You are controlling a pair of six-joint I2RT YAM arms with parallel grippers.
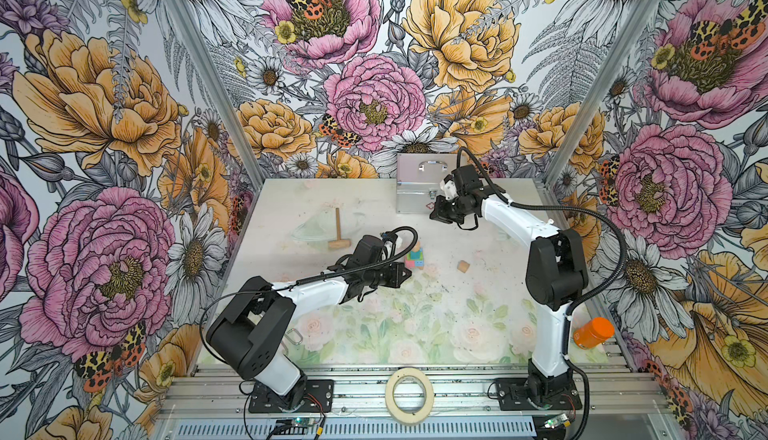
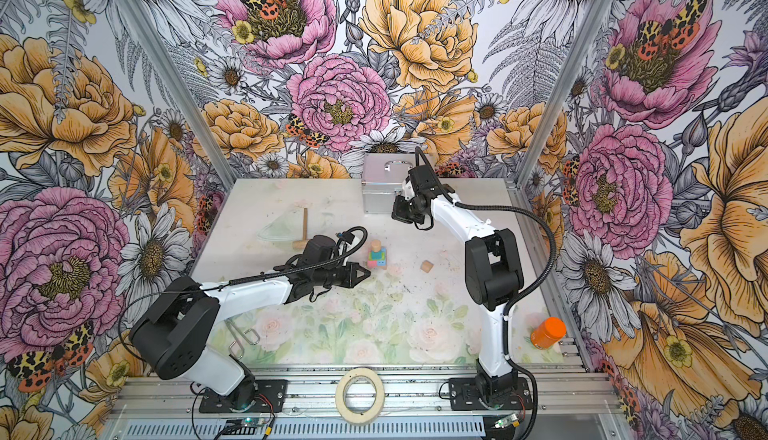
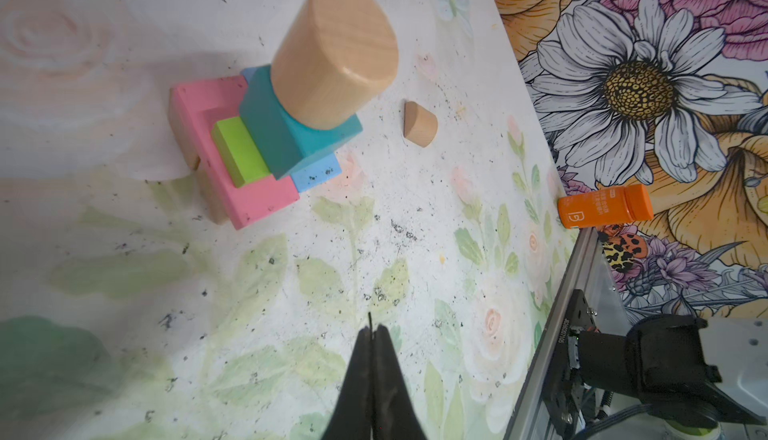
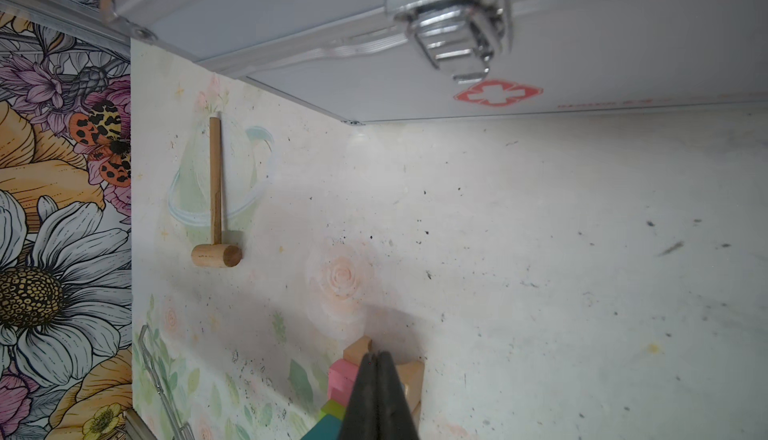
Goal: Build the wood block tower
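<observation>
Smooth tan cylinder atop painted blocks

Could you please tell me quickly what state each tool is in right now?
Left tool: closed, holding nothing.
Right tool: closed, holding nothing.

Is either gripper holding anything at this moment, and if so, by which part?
Nothing is held. The left gripper is shut and empty, clear of the tower; the right gripper is shut and empty too.
</observation>
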